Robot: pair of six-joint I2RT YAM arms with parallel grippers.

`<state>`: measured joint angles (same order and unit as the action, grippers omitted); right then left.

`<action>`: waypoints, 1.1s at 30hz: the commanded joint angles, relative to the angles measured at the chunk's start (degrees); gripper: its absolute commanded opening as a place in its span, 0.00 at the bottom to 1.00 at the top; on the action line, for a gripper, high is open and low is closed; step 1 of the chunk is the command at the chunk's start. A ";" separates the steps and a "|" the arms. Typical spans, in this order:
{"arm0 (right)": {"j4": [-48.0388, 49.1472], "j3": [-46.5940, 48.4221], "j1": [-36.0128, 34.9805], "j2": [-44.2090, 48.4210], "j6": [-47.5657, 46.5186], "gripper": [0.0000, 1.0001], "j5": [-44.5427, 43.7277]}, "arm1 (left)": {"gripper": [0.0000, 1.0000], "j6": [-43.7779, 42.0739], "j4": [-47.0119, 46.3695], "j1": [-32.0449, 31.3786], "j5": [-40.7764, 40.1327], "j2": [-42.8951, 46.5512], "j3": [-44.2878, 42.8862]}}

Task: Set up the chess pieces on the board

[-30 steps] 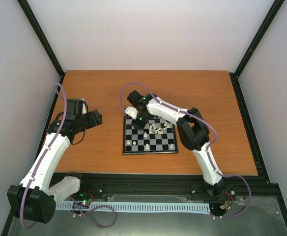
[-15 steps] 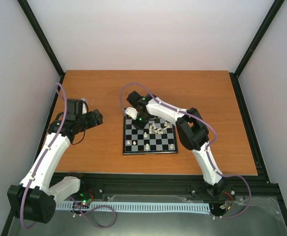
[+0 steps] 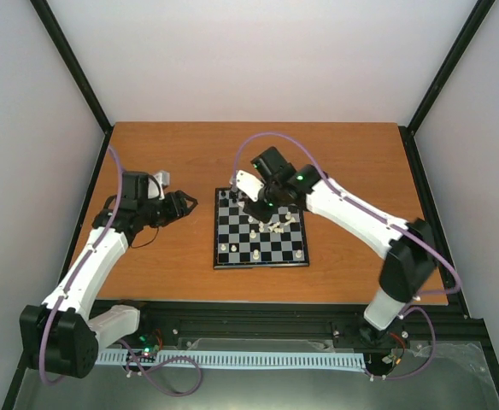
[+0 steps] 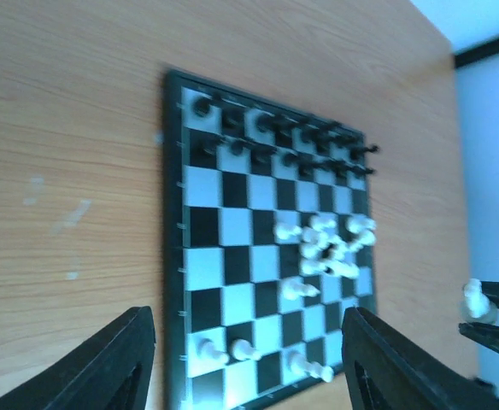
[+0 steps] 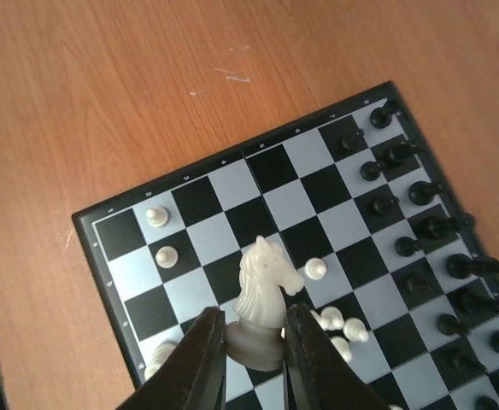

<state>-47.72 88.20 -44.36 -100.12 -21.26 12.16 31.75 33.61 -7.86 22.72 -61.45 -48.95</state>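
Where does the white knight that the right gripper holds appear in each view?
Top external: too small to pick out, under the right gripper over the board.
Left wrist: white knight at the far right edge.
Right wrist: white knight bottom centre, in the jaws.
Shared landmark: heap of white pieces.

A wooden table top (image 3: 343,154) of orange-brown grain is seen across the middle of the top view. It is enclosed by plain pale walls (image 3: 267,60) at the top and both sides of the frame. A black frame strut (image 3: 72,64) is set slanting in the upper left corner, and another strut (image 3: 452,64) in the upper right. Below the table's near edge a black rail (image 3: 258,318) is laid across the lower part of the frame. Under it a white ribbed strip (image 3: 258,360) is fixed over a grey metal surface (image 3: 472,384). Faint pale scuff marks (image 4: 57,218) are shown on the wood at the left of the left wrist view. Similar marks (image 5: 232,77) are seen near the top of the right wrist view.
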 commanded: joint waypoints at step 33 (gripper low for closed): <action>19.63 -25.82 -0.20 21.16 -3.71 0.11 3.82 | 0.30 15.54 -27.29 -22.90 20.03 -16.74 -2.03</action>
<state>-29.54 62.61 -44.34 -80.01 -24.43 14.37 46.59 8.56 -30.24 41.82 -77.71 -48.53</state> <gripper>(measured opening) 0.163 0.321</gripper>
